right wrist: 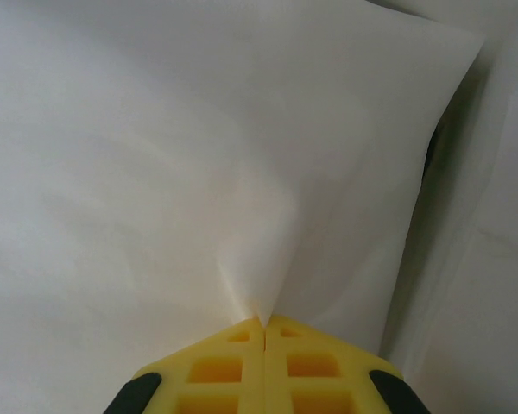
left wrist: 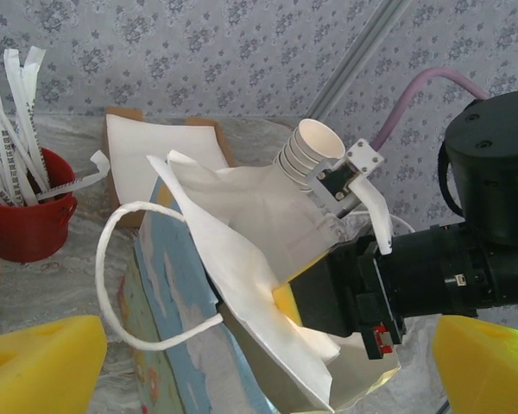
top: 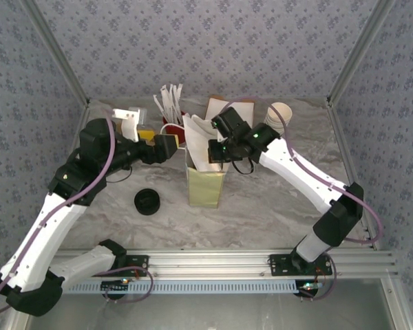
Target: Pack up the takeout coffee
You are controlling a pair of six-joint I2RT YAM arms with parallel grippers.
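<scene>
The right gripper (right wrist: 265, 326) is clenching a white fold of the paper bag (top: 206, 185), its yellow fingertips pressing flat together. In the right wrist view that paper is blocking everything behind it. In the overhead view the same fold is covering the bag's mouth, so the inside is lying hidden. The left gripper (top: 171, 146) is hanging released, jaws wide, just left of the bag's top. Its yellow fingers (left wrist: 39, 366) are getting cut off at the bottom corners of the left wrist view, where a red bucket (left wrist: 26, 220) of wrapped straws is running off the left edge.

The coffee cup (top: 148, 201) is sitting left of centre in the lower half of the overhead frame, left of the bag and apart from it, free of both grippers. It is standing upright, long axis vertical, black lid facing up and hiding most of the cup wall.

Everything is resting on a pale marbled tabletop (top: 261, 213). Floral-patterned walls (top: 213, 41) are enclosing three sides, and a metal rail (top: 213, 261) is running along the near edge.
</scene>
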